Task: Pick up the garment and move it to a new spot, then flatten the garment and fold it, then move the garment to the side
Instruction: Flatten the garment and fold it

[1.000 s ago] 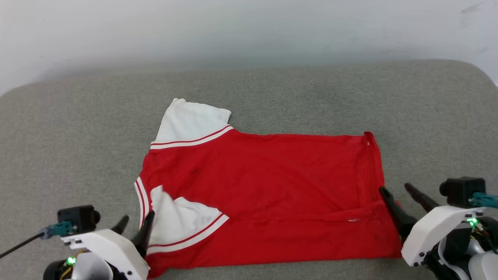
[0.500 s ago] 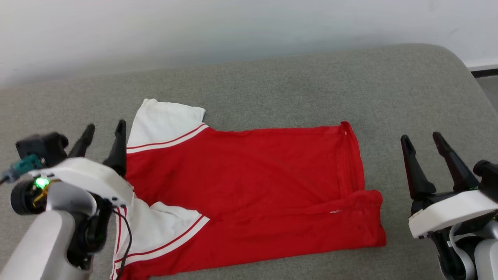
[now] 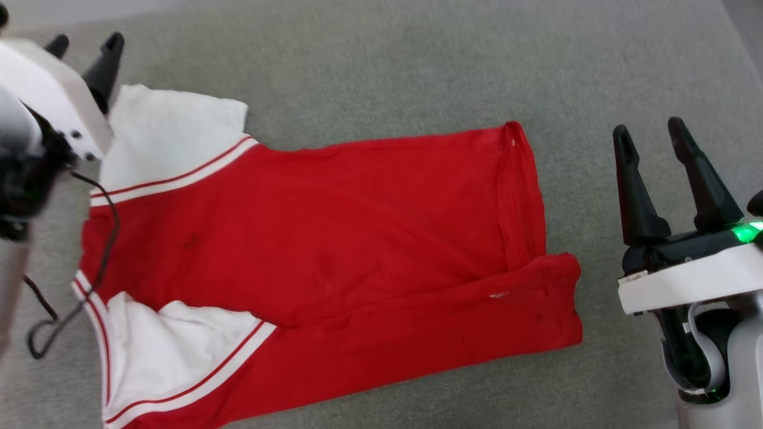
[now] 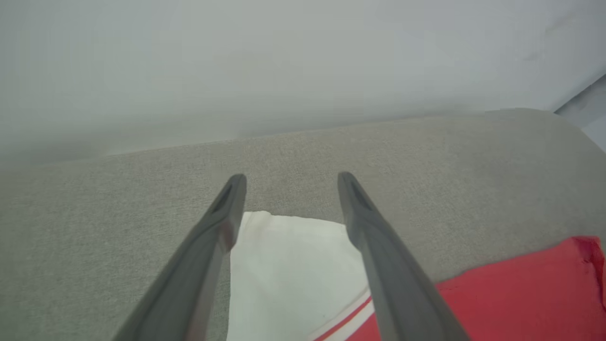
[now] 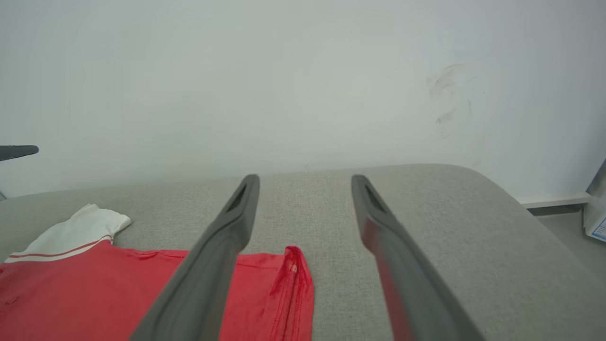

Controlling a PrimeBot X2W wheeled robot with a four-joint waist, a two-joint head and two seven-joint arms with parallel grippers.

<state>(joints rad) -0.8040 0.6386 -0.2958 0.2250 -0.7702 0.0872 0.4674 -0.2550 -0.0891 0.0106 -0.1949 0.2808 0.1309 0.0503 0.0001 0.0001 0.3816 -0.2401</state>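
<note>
The red shirt (image 3: 334, 238) is lying spread on the grey cushion (image 3: 387, 71), between the two pairs of fingers. Its near long edge is lying folded over the body, and its lower left corner is running off the bottom of the head view.

The left gripper (image 3: 83, 46) is hovering with its fingers apart and nothing between them. Its tips are sitting just beside the outer edge of the far sleeve (image 3: 173, 137). The blurred pale wrist housing is sitting beside that sleeve's outer edge and is itself being cut off by the frame. In the left wrist view the white cloth is showing through the gap below the fingertips; whether they are touching it is hard to make out. A thin black cable (image 3: 89, 280) is hanging across the shirt's shoulder end.

The right gripper (image 3: 648, 130) is standing with its fingers spread and empty, over bare cushion, apart from the hem. In the right wrist view one finger is hiding part of the red cloth. A pale wall (image 5: 284, 85) is rising beyond the fingertips, and a dark sliver (image 5: 19, 151) at that view's left edge is too cut off to name.
</note>
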